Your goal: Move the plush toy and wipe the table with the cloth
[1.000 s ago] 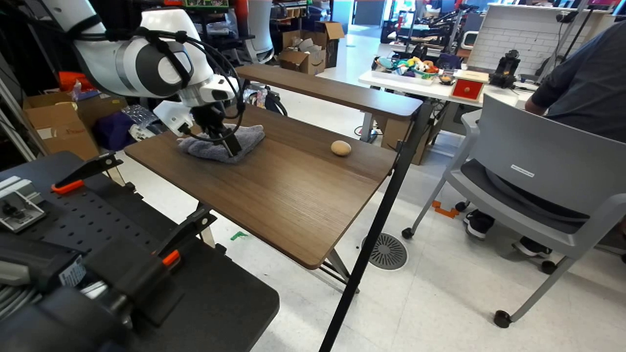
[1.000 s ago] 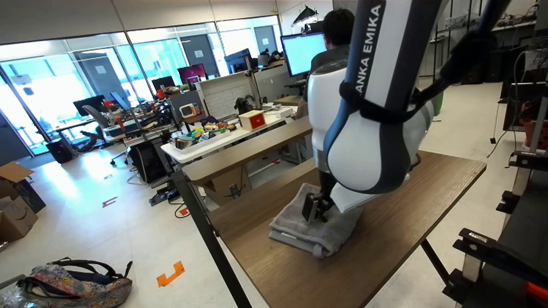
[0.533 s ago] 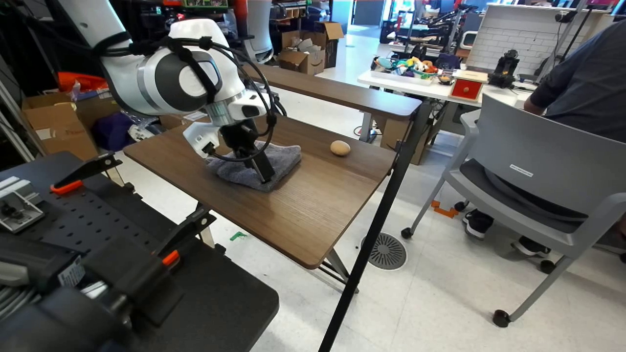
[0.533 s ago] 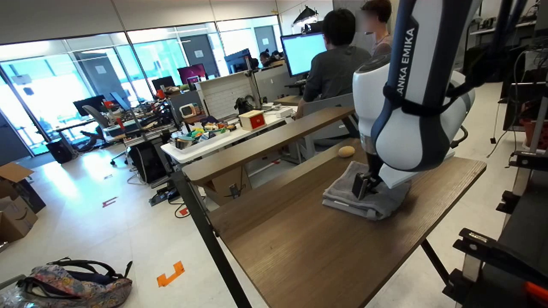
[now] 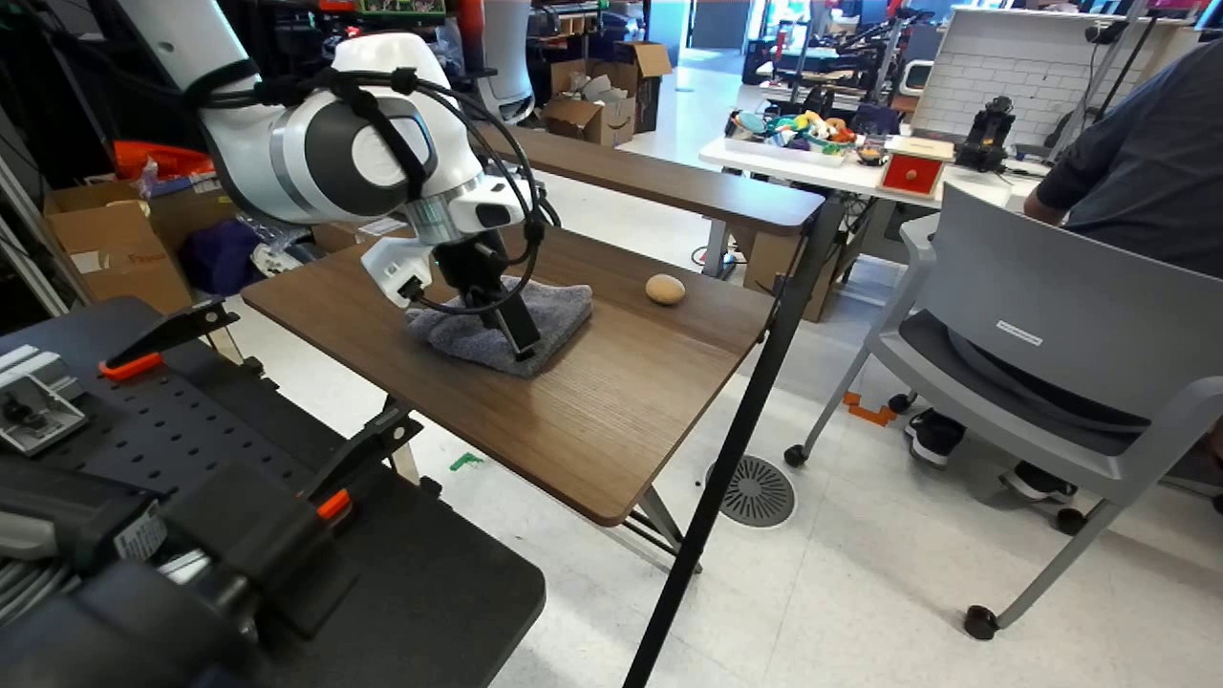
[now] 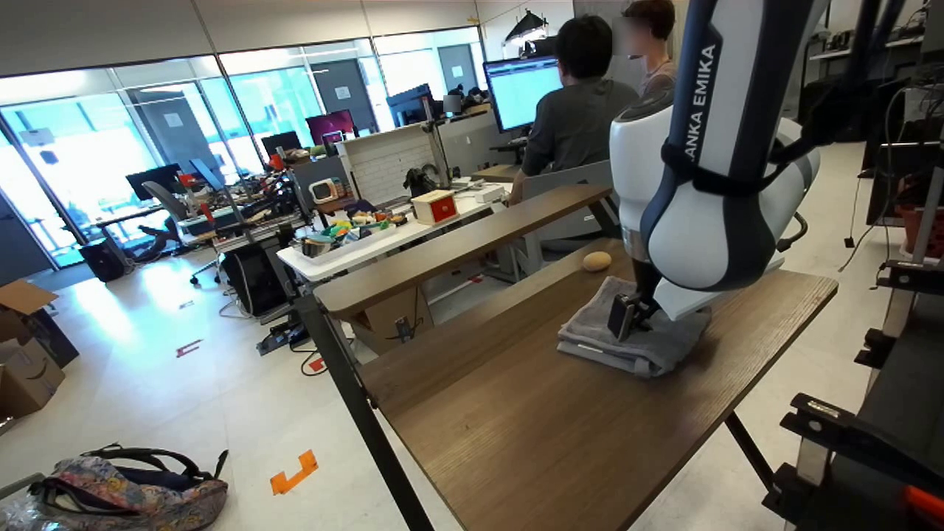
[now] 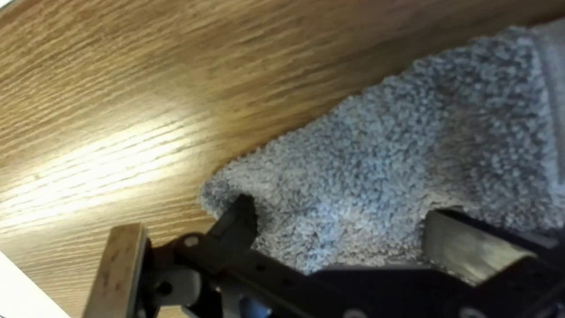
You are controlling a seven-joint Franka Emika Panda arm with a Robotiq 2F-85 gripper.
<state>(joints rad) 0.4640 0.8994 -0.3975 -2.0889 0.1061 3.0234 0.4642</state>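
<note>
Cardboard boxes point(image 5: 619, 119) and a white desk point(image 6: 324, 268) stand in the room around a dark brown table point(image 5: 592, 411), which carries a raised shelf point(image 5: 631, 174) along one long side. On the wood lies the grey cloth point(image 5: 556, 317), folded in layers and rumpled; it is near enough to square that its long axis is hard to tell. One corner points toward the table corner closest to the camera in an exterior view. Beside that corner the gripper point(image 7: 339, 210) has its two fingers point(image 7: 468, 247) spread wide, both tips denting the pile, and the fabric lies between them unclasped. Leaning over the cloth from one side, the white arm point(image 5: 382, 158) bends at its wrist joint and holds the gripper at a downward slant, tips lowest. Near the cloth but apart from it, between it and a grey chair point(image 5: 1080, 277), the plush toy point(image 5: 665, 290) rests on the table like an egg on its side, its long axis level. Well past the toy, a seated person point(image 6: 579, 118) faces away from the cloth. Across the cloth from the shelf stands a dark bench point(image 5: 449, 573).
</note>
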